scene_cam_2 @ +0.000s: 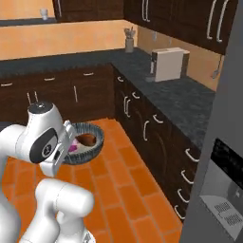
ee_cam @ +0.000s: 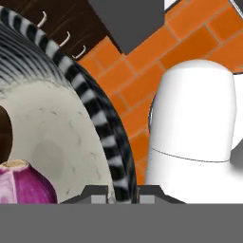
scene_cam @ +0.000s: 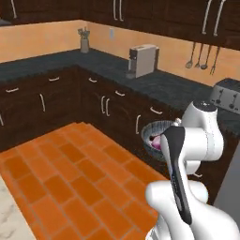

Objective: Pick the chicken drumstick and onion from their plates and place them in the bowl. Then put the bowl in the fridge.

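Right up close in the hand view: purple onion [ee_cam: 21,182] sitting inside the bowl [ee_cam: 102,123], next to the brown chicken drumstick [ee_cam: 4,133]. Gripper [ee_cam: 121,192] jaws pinched tight on the bowl's rim. Held up in the air over the orange floor [scene_cam: 61,173], beside the dark cabinets [scene_cam: 117,105]. Probably hard, a bit heavy, easy to tip. Best kept level so nothing rolls out. Fridge [scene_cam_2: 223,156] close by on the right.
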Available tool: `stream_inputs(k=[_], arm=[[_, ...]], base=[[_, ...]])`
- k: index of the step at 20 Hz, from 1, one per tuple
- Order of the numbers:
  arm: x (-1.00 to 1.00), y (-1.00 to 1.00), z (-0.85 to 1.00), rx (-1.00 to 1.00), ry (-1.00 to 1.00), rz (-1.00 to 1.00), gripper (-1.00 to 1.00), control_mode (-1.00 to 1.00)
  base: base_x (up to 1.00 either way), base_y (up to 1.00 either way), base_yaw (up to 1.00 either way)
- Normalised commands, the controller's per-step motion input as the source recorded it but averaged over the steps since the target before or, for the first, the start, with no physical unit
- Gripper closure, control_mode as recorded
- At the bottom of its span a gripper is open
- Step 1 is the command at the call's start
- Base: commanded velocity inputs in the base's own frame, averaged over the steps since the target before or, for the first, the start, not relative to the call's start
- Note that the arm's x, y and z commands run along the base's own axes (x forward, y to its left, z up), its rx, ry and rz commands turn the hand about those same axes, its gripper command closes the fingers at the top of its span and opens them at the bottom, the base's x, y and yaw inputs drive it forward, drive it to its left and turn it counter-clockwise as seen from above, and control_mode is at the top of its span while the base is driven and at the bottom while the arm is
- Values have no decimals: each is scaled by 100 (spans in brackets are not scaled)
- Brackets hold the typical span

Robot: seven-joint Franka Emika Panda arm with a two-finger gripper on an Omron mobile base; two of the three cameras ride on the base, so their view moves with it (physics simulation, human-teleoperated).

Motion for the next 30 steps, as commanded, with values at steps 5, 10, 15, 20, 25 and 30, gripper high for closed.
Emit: stream_inputs(k=[5, 10, 15, 20, 25, 30], arm=[[0, 0, 0, 0, 0, 0, 100, 100], [0, 0, 0, 0, 0, 0, 100, 100], [0, 0, 0, 0, 0, 0, 100, 100], [0, 0, 0, 0, 0, 0, 100, 100], [0, 0, 0, 0, 0, 0, 100, 100], [0, 0, 0, 0, 0, 0, 100, 100]], base=[[0, 0, -100], [0, 0, -100], [0, 0, -97], [9, -45, -55], [39, -88, -7], [60, 2, -6]])
